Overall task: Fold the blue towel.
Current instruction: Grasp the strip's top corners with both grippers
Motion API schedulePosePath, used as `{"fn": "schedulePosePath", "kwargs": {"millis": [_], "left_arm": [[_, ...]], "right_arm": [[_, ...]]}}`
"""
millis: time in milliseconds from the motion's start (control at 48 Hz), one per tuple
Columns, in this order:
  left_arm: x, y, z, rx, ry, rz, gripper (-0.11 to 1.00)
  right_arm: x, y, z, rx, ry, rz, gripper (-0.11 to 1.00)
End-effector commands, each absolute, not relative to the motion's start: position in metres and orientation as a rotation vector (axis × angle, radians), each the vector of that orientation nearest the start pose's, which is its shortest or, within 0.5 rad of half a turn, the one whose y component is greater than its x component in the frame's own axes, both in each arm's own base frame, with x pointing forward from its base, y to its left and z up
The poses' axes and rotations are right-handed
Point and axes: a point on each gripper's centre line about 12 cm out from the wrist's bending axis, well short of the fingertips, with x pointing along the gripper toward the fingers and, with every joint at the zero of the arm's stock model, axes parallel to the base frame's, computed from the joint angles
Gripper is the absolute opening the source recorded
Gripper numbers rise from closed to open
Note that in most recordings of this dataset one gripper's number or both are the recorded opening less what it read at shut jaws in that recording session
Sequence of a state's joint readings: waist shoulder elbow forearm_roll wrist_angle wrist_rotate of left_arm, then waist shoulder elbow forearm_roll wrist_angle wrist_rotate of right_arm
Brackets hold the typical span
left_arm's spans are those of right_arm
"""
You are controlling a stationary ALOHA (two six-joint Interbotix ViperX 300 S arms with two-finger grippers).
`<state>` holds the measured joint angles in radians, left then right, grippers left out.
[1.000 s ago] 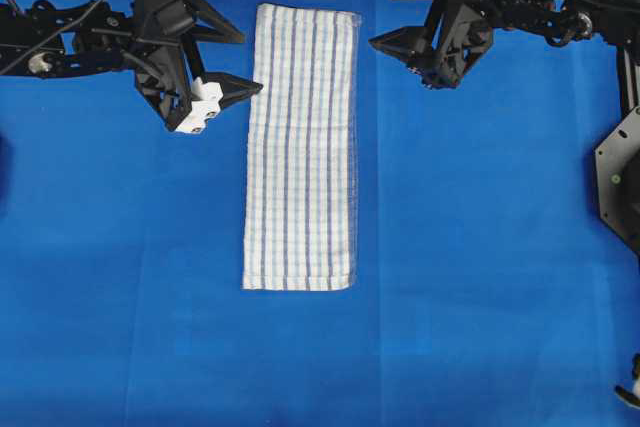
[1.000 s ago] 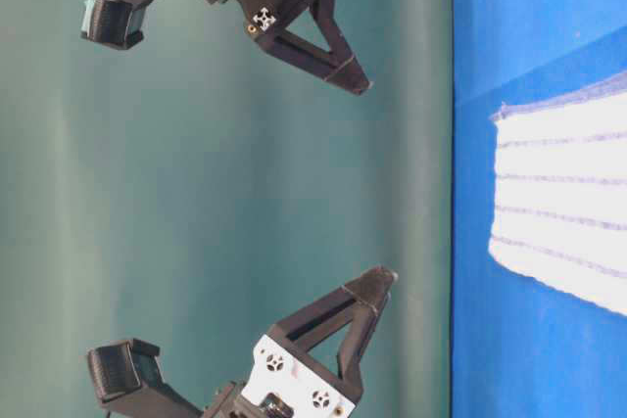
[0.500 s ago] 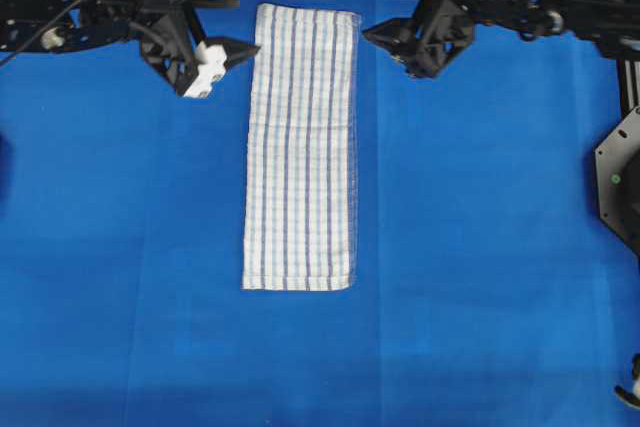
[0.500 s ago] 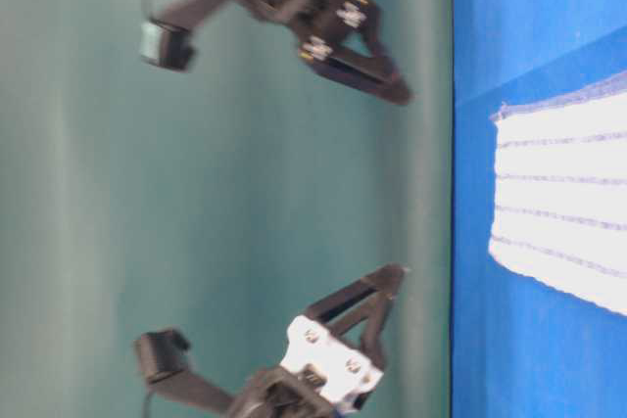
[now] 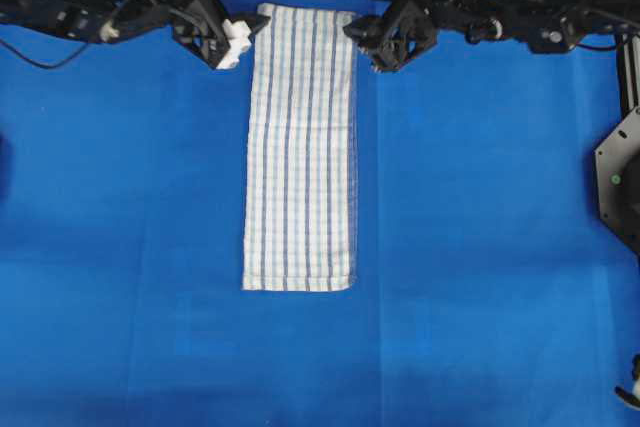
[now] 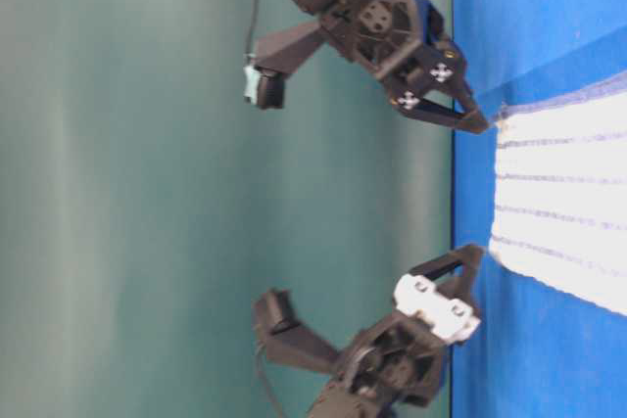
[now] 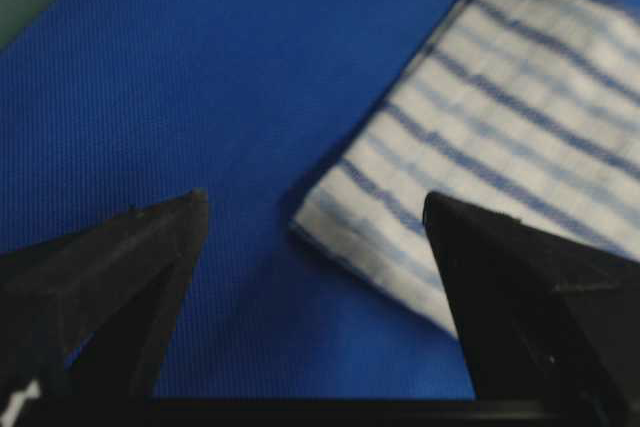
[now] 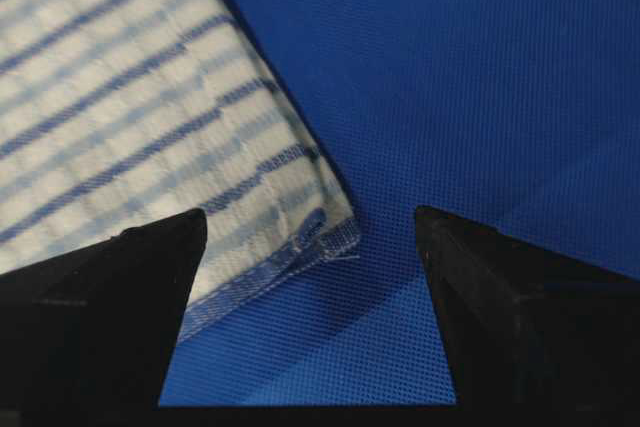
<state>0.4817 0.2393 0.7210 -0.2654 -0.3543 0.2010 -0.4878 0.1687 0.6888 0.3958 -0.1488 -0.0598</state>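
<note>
The bench (image 5: 480,247) wears a plain blue cover, and on it the blue towel (image 5: 301,147) lies flat as a long narrow strip, white with thin dark and pale blue stripes, one short end near the middle of the overhead view and the other at the far top edge; at that far end both arms have their tips beside its two corners; the left pincer (image 5: 243,35) sits just off the towel's left far corner, its two prongs spread wide with the corner lying between them in the left wrist view (image 7: 330,222), holding nothing; the right pincer (image 5: 362,39) sits at the right far corner, also spread wide, the stitched corner (image 8: 325,232) lying between its prongs and not pinched; from table level both pincers hover low at the towel's edge (image 6: 500,119).
</note>
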Motion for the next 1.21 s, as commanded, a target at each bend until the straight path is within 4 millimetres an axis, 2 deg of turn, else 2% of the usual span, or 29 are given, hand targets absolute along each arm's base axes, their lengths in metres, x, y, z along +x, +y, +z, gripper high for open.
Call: {"fn": "schedulePosePath", "kwargs": {"millis": [0,229,354,438,521,625,688,750,1042,1188], "left_arm": [[0.355,0.202,0.094,-0.158,0.567,0.582,0.85],[0.361,0.206,0.077,-0.169,0.593,0.585,0.84],[0.360,0.205,0.072,-0.174,0.606,0.584,0.81],[0.359,0.203,0.070,-0.173,0.614,0.579,0.74],[0.360,0.201,0.070,-0.168,0.618,0.574,0.58],[0.361,0.198,0.070,-0.147,0.625,0.557,0.32],[0.363,0.196,0.070,-0.141,0.625,0.552,0.17],[0.364,0.196,0.071,-0.140,0.624,0.549,0.06],[0.364,0.195,0.074,-0.138,0.616,0.548,0.05],[0.365,0.195,0.091,-0.131,0.577,0.549,0.05]], "right_arm": [[0.352,-0.197,0.114,0.473,0.573,-0.656,0.87],[0.352,-0.199,0.096,0.507,0.588,-0.687,0.84],[0.353,-0.198,0.092,0.509,0.596,-0.687,0.76],[0.355,-0.196,0.093,0.505,0.595,-0.679,0.67],[0.358,-0.192,0.093,0.498,0.597,-0.668,0.48],[0.360,-0.188,0.092,0.493,0.605,-0.654,0.26],[0.361,-0.185,0.092,0.492,0.608,-0.648,0.16],[0.361,-0.185,0.092,0.491,0.608,-0.647,0.10],[0.363,-0.185,0.096,0.482,0.600,-0.642,0.10],[0.363,-0.186,0.110,0.471,0.569,-0.635,0.10]]}}
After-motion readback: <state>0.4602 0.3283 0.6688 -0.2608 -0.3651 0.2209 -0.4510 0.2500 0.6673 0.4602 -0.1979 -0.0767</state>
